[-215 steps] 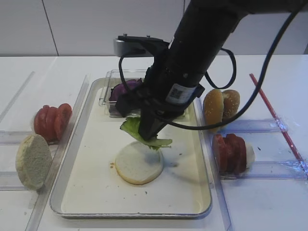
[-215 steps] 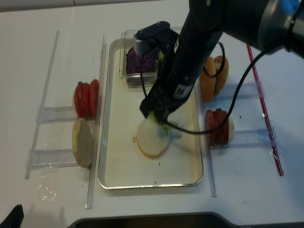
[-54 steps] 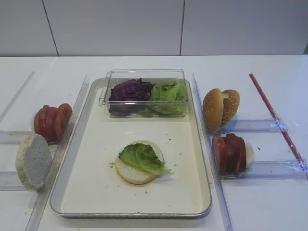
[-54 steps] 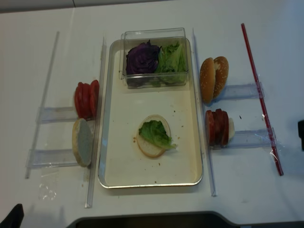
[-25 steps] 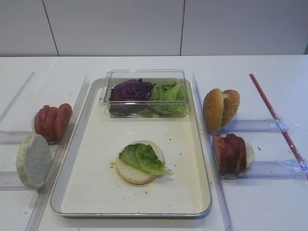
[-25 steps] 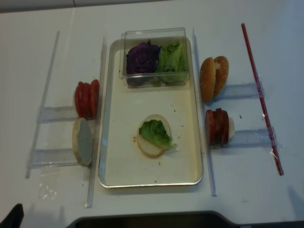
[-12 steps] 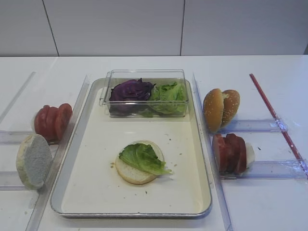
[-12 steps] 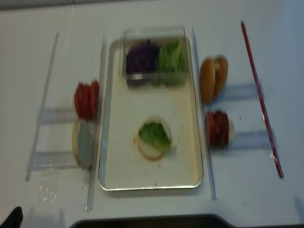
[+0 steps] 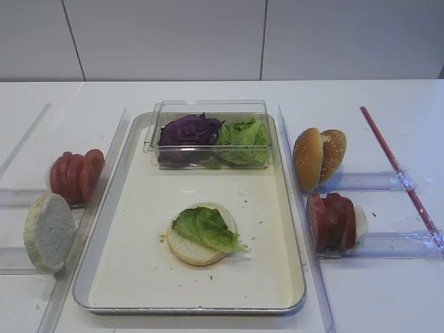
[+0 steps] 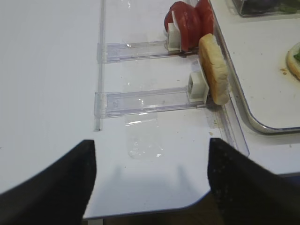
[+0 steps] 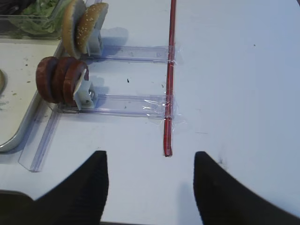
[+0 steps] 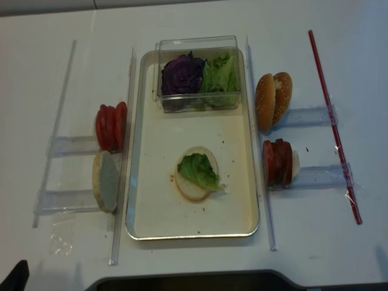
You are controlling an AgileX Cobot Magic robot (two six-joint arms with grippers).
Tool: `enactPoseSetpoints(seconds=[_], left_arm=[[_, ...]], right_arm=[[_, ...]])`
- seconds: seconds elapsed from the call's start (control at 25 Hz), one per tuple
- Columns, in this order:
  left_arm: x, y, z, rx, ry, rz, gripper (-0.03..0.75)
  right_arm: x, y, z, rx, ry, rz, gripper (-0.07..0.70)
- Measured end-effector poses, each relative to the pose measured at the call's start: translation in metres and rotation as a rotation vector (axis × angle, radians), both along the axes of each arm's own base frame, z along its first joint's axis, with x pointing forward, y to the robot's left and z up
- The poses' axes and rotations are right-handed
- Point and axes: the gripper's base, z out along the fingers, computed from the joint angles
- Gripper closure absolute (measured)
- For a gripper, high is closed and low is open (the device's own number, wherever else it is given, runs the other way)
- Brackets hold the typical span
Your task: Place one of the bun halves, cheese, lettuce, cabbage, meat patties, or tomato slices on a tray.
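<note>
A ruffled green lettuce [image 9: 205, 227] leaf lies on a bun half [image 9: 186, 251] in the middle of the metal tray [image 9: 139, 267]; from above, the lettuce [image 12: 197, 170] covers most of that bun. Only the tip of my left gripper shows in the high views. My right gripper [image 11: 150, 161] hangs open over bare table, right of the tomato slices [image 11: 61, 79] and the sesame bun halves [image 11: 84, 28]. Over the table's near left edge my left gripper [image 10: 151, 145] stands open with nothing in it, short of a bun half [image 10: 214, 70] and tomato slices [image 10: 190, 21].
A clear box at the tray's back holds purple cabbage [image 9: 189, 130] and more lettuce [image 9: 243, 132]. Clear plastic racks flank the tray, with tomato slices [image 9: 75, 173] and a bun half [image 9: 47, 231] on the left. A red strip [image 11: 169, 70] is taped to the table on the right.
Several seconds ago the right arm held the lettuce over the bun; now the leaf lies on it and the arm has left the high views. Nothing moved in the last second.
</note>
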Motion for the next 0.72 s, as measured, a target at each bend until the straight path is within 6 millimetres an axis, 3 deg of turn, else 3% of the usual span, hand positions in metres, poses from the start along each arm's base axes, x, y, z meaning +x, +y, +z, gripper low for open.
enactPoseSetpoints(seconds=[0.28, 0.72], left_arm=[[0.0, 0.0, 0.0, 0.0, 0.0, 0.0, 0.211], [0.0, 0.0, 0.0, 0.0, 0.0, 0.0, 0.211]], right_arm=[[0.0, 0.0, 0.0, 0.0, 0.0, 0.0, 0.122], [0.0, 0.0001, 0.0, 0.001, 0.0, 0.001, 0.12]])
